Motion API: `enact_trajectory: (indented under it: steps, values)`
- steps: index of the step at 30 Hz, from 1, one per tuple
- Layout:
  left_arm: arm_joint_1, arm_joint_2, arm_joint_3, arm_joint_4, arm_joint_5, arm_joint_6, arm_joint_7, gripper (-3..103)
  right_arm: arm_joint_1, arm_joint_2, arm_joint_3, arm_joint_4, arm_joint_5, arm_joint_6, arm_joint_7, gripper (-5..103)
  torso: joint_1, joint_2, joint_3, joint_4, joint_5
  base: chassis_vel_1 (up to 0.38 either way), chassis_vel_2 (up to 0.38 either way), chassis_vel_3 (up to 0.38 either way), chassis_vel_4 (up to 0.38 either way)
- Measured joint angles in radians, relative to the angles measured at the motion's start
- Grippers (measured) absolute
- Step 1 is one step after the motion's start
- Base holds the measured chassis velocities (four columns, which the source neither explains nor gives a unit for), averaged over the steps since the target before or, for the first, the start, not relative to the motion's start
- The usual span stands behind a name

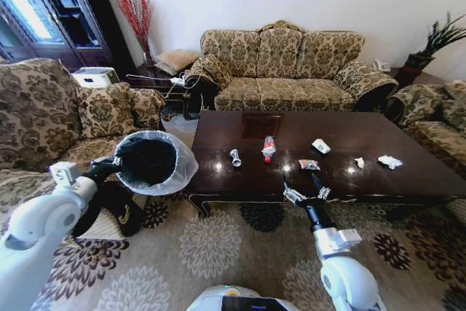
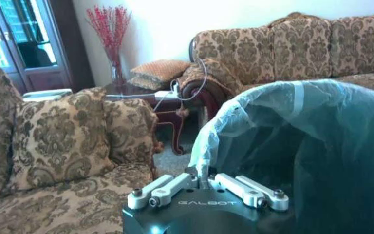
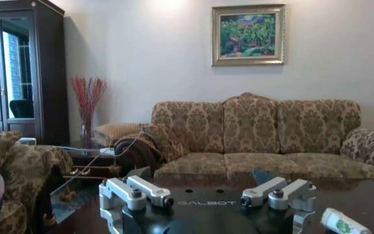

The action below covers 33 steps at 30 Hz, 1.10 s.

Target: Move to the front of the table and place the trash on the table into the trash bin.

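The table [image 1: 408, 172] stands hemmed by a long sofa [image 1: 291, 71] behind and an armchair [image 1: 44, 114] at its left end, with open patterned carpet [image 1: 218, 245] along its near edge. The trash [image 1: 269, 148] lies scattered across its top (can, bottle, wrapper, cup, tissue). The right gripper [image 1: 306, 193] hovers at the table's near edge with jaws wide and empty; the left gripper [image 2: 206, 183] is clamped on the rim of the trash bin [image 1: 149, 162], held off the table's left end.
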State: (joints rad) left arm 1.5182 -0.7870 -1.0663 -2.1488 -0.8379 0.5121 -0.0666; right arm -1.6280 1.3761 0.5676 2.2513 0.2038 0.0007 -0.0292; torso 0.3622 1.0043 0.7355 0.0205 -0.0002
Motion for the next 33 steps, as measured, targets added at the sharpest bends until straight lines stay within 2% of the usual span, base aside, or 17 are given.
enact_trajectory:
  steps: [11,14,16,18,19,21,23,25,28,33]
  values:
    - [0.009,0.015,-0.026,-0.024,-0.004,0.0,0.009,1,0.0,0.007,-0.021,-0.012,-0.007,0.008,-0.004,100,0.001,0.0,0.0,-0.0002,0.0,-0.182,0.192,0.185,-0.182]
    - [0.013,0.017,-0.03,-0.032,-0.005,0.0,0.007,1,0.02,0.007,-0.027,-0.05,-0.055,0.071,-0.022,100,0.001,0.0,0.0,-0.0003,0.0006,-0.18,0.204,0.214,-0.221]
    - [0.013,0.017,-0.03,-0.035,-0.005,0.0,0.007,1,0.025,0.007,-0.031,-0.058,-0.066,0.079,-0.022,100,0.001,0.0,0.0,-0.0003,0.0004,-0.137,0.169,0.162,-0.162]
    - [0.02,0.016,-0.031,-0.046,-0.004,0.0,0.005,1,0.038,0.003,-0.063,-0.065,-0.05,0.016,0.0,100,0.002,0.0,0.001,-0.0005,0.0002,-0.053,0.072,0.049,-0.052]
    - [0.02,0.016,-0.031,-0.046,-0.004,0.0,0.005,1,0.038,0.003,-0.063,-0.065,-0.05,0.016,0.0,100,0.002,0.0,0.001,-0.0005,0.0002,-0.022,0.049,0.049,-0.052]
    - [0.032,0.018,-0.033,-0.057,-0.002,0.002,0.005,1,0.077,-0.015,-0.102,-0.086,0.013,-0.109,0.013,100,0.001,0.0,0.0,-0.0005,-0.0003,0.0,0.0,0.0,0.0]
    - [0.034,0.019,-0.034,-0.059,-0.002,0.003,0.005,1,0.089,-0.02,-0.109,-0.097,0.024,-0.127,0.012,100,0.0,0.0,0.0,-0.0004,-0.0003,0.0,0.0,0.0,0.0]
    - [0.041,0.026,-0.041,-0.07,-0.002,0.008,0.005,1,0.171,-0.046,-0.164,-0.175,0.082,-0.195,0.028,100,-0.002,0.0,-0.001,0.0001,0.0005,0.0,0.0,0.0,0.0]
    - [0.049,0.028,-0.044,-0.078,-0.002,0.015,0.005,1,0.258,-0.053,-0.219,-0.263,0.102,-0.223,0.043,100,-0.001,0.0,0.0,0.0001,0.0,0.023,-0.035,-0.025,0.032]
    - [0.069,0.029,-0.054,-0.086,-0.001,0.02,0.008,1,0.4,-0.022,-0.313,-0.454,0.066,-0.211,0.055,100,0.001,0.0,0.0,-0.0001,0.0004,0.0,0.0,0.0,0.0]
